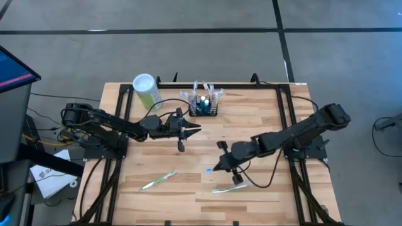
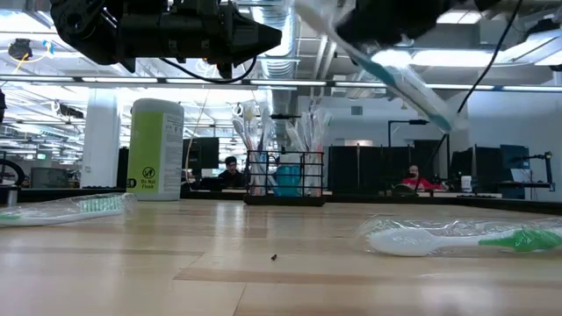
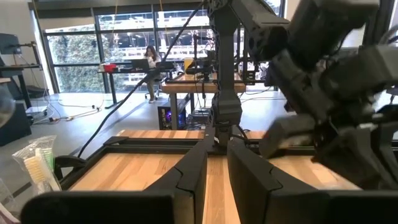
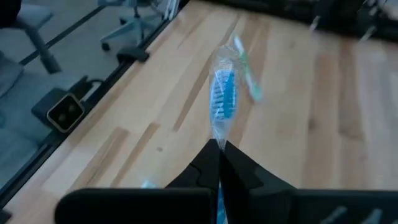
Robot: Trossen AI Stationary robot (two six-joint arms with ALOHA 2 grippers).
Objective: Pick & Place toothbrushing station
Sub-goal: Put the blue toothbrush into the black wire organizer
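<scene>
Right gripper (image 4: 219,148) is pinching a clear-wrapped blue toothbrush (image 4: 224,96) by one end, fingers fully closed on the wrapper, and is holding it lifted off the wooden table (image 1: 251,194) on the near side of the black wire-mesh basket (image 1: 205,108), well apart from it. In the low view the blue toothbrush (image 2: 413,88) is hanging tilted above the tabletop. A wrapped green toothbrush (image 1: 227,188) is lying flat on the table just beside the right gripper (image 1: 219,164), on the side away from the basket. Another wrapped green toothbrush (image 1: 158,180) is lying farther off, also on the near side of the basket.

Left gripper (image 1: 190,130) is hovering just in front of the basket, its fingers (image 3: 193,171) standing slightly apart and holding nothing.

The basket is sitting near the table's far edge with wrapped toothbrushes (image 2: 255,132) standing in it. A pale-green canister with a white lid (image 1: 146,90) is standing beside the basket.
</scene>
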